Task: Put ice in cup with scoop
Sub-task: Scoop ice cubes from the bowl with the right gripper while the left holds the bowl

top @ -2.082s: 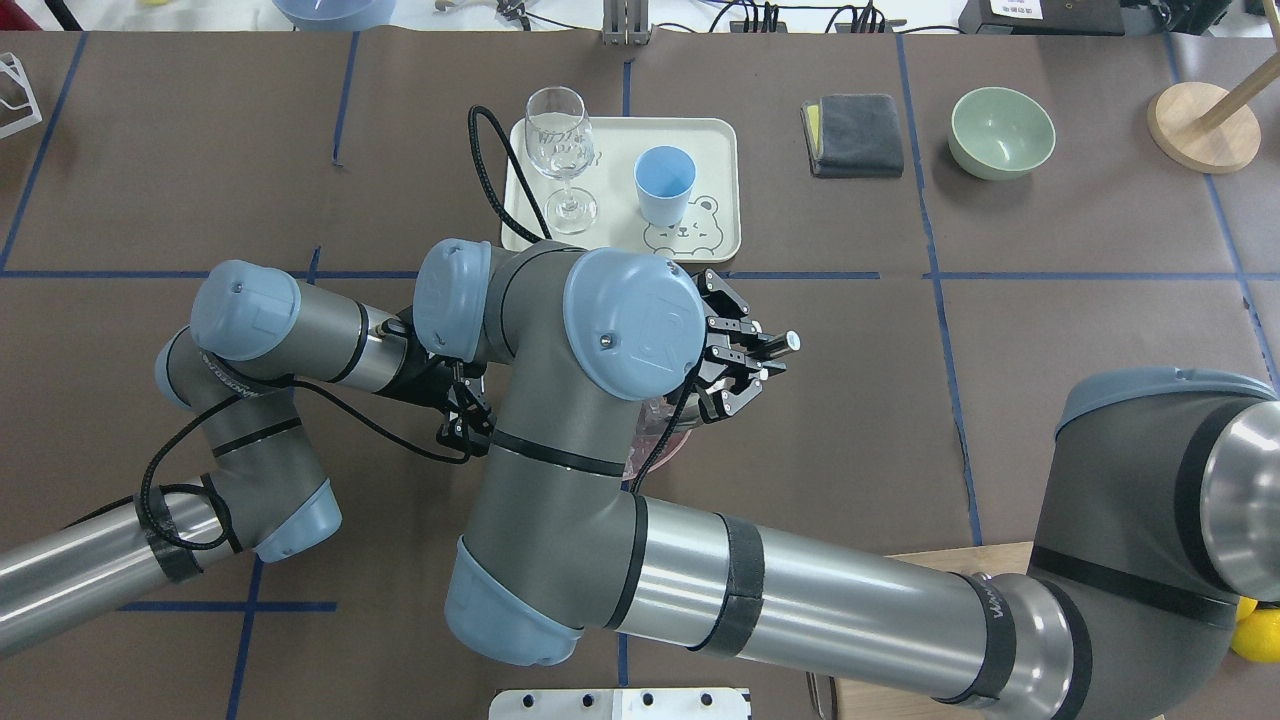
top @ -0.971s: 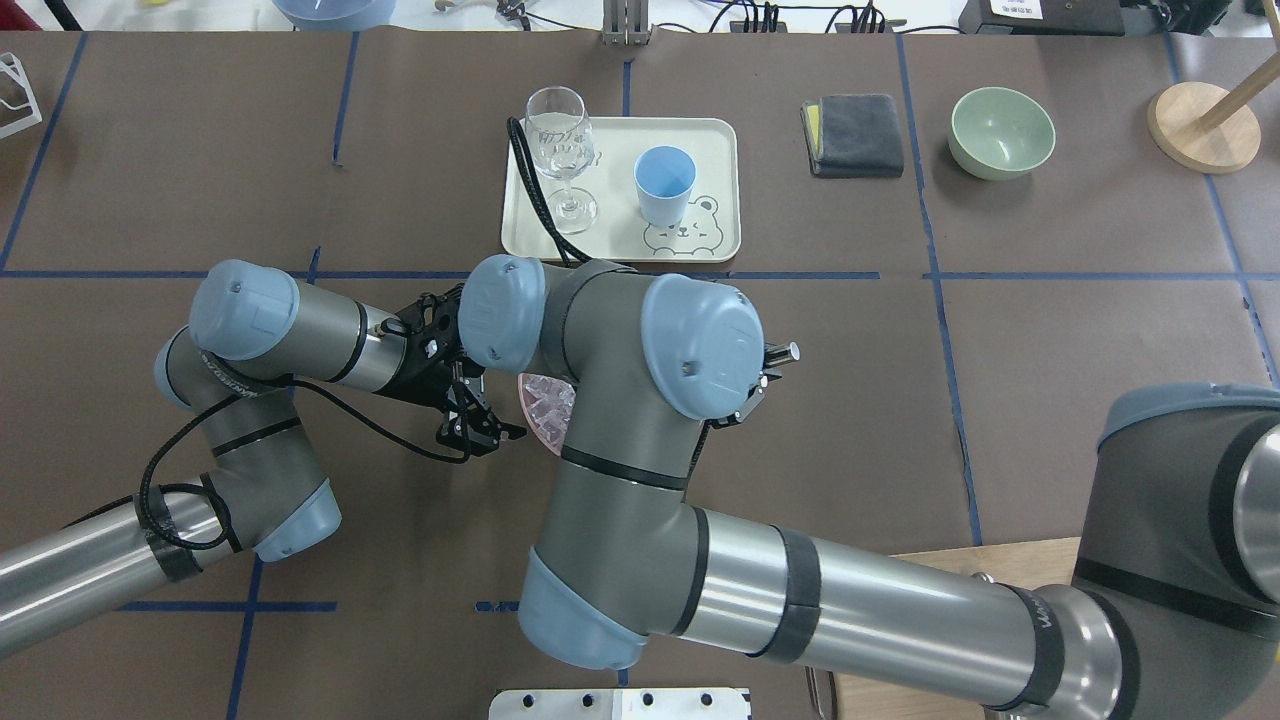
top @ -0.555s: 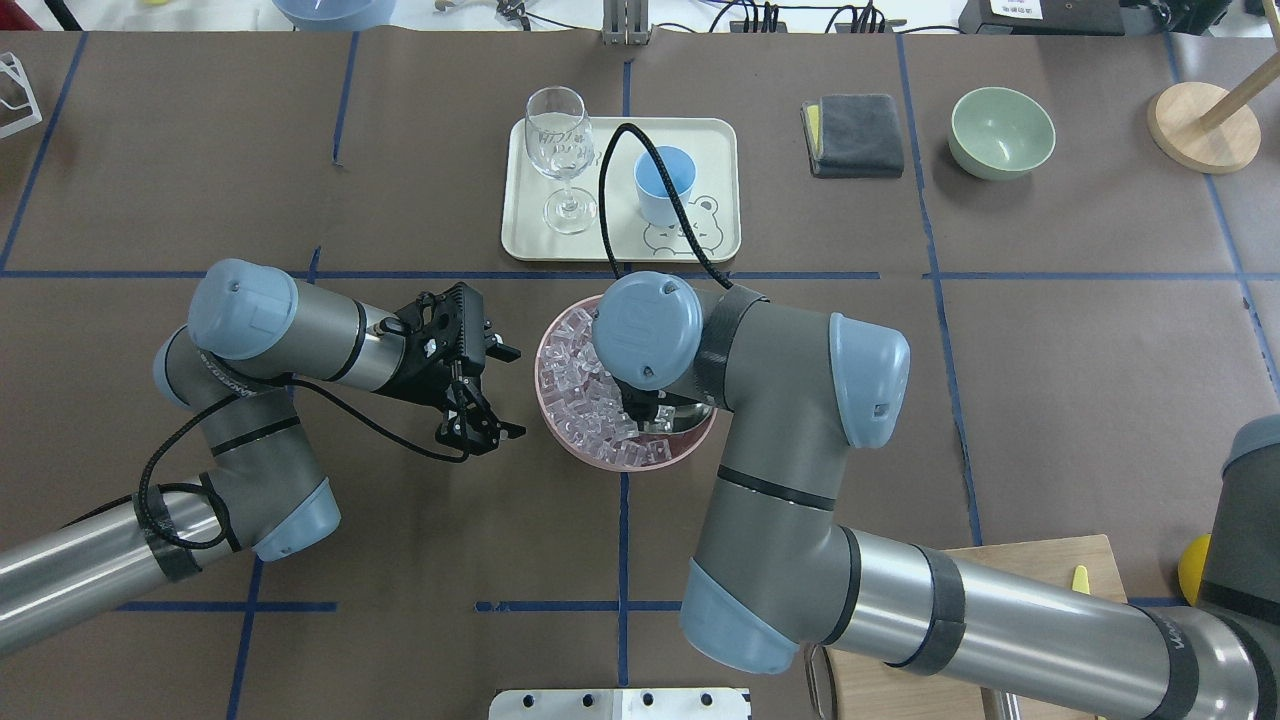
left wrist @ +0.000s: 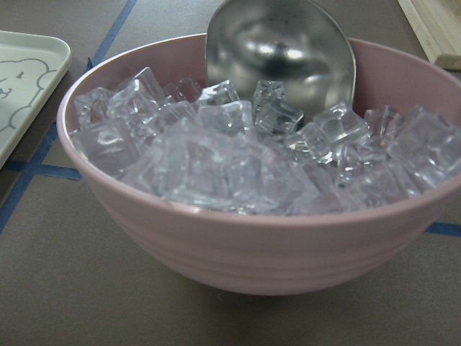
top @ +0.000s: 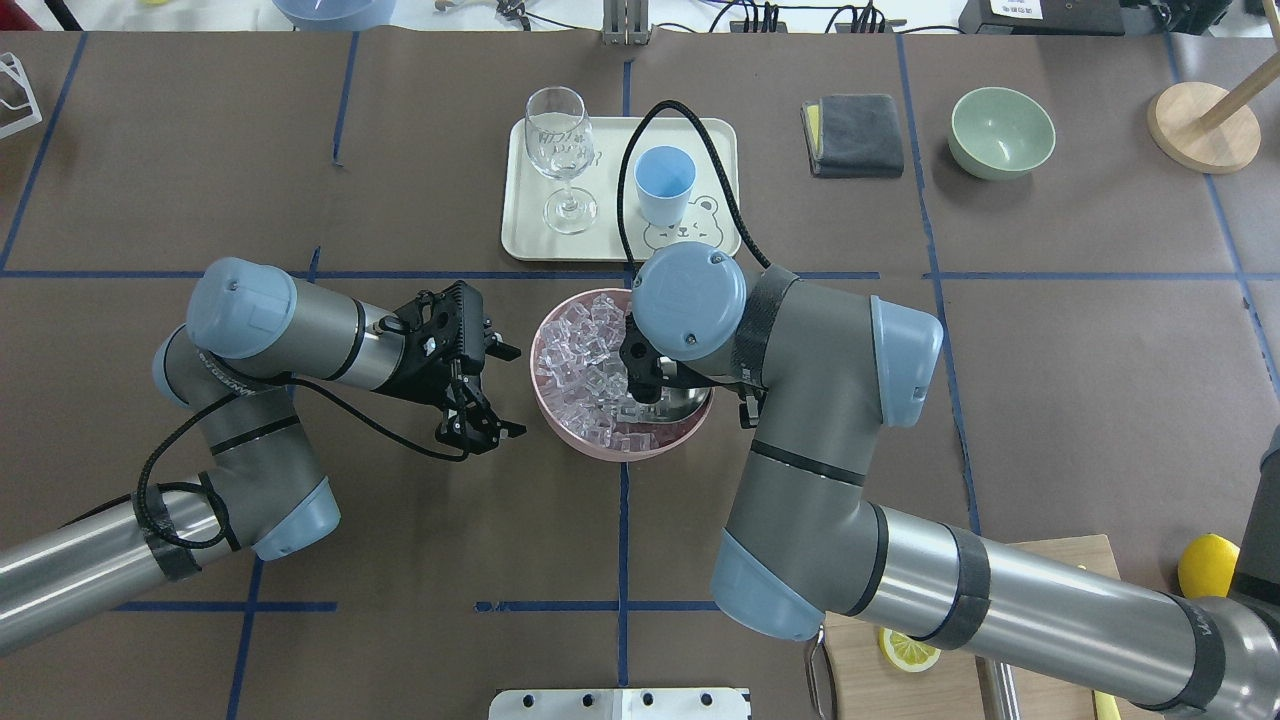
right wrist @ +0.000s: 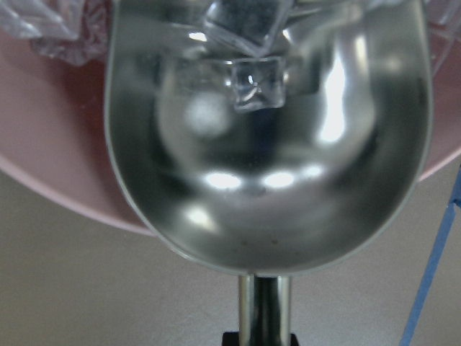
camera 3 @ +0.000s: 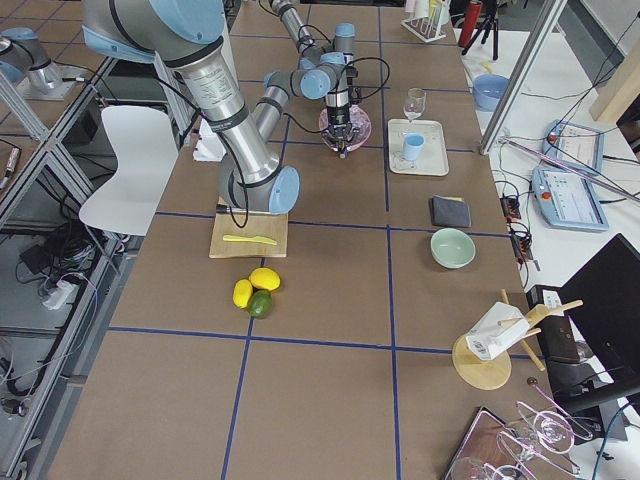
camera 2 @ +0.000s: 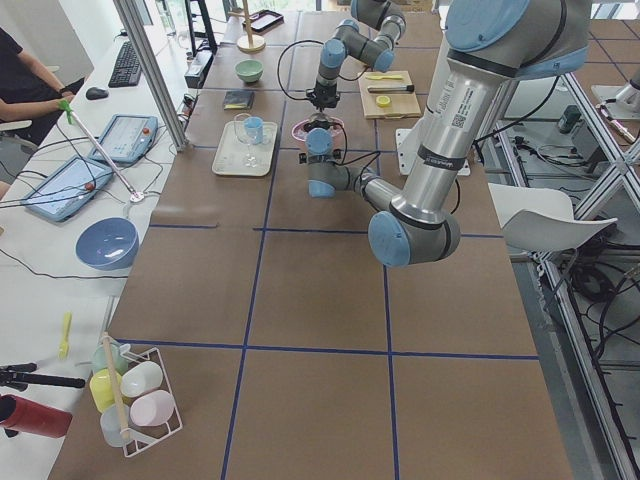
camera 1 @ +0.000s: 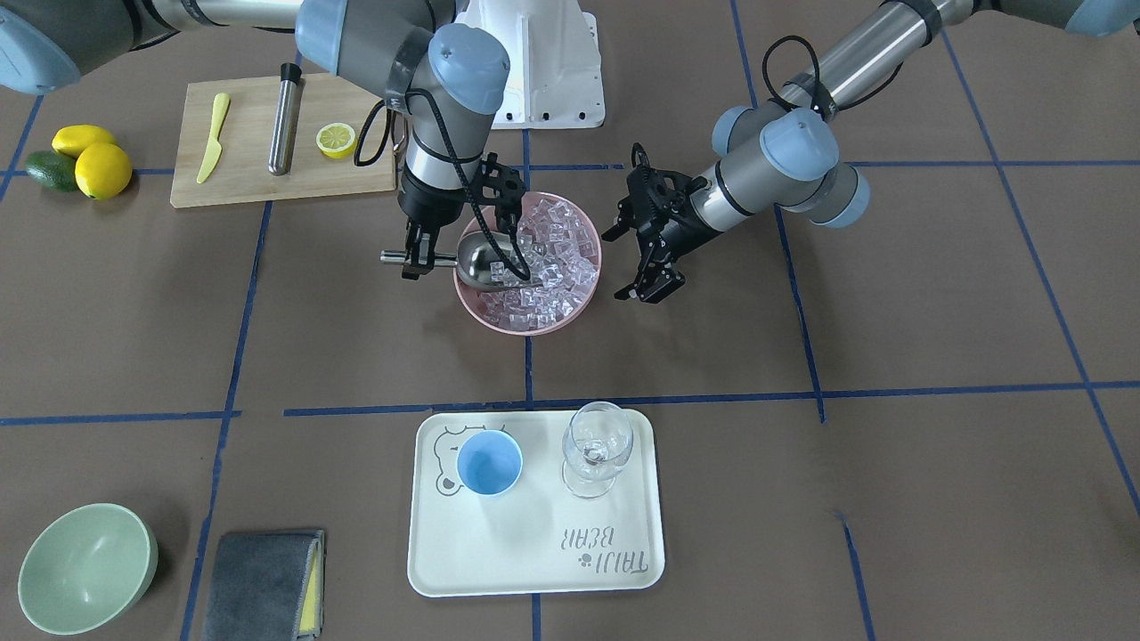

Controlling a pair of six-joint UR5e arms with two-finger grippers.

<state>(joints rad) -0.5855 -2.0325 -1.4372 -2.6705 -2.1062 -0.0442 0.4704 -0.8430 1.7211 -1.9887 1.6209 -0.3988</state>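
Note:
A pink bowl (camera 1: 525,325) heaped with clear ice cubes (camera 1: 552,267) stands mid-table. My right gripper (camera 1: 417,258) is shut on the thin handle of the steel scoop (camera 1: 481,258). The scoop's trough lies in the ice at the bowl's edge, and the right wrist view shows one or two cubes in the scoop (right wrist: 266,144). My left gripper (camera 1: 616,267) is open and empty beside the bowl, facing the ice (left wrist: 216,151) and the scoop (left wrist: 281,50). The empty light-blue cup (camera 1: 489,463) stands on a cream tray (camera 1: 534,552) next to a wine glass (camera 1: 597,450).
A wooden board (camera 1: 240,182) holds a yellow knife, a steel cylinder (camera 1: 285,116) and a lemon half. Two lemons and an avocado (camera 1: 80,160) lie beside it. A green bowl (camera 1: 85,565) and a grey cloth (camera 1: 263,583) are near the tray.
My right arm has moved down and turned its wrist, bringing the scoop down into the ice at the bowl's right side. The left arm has stayed put.

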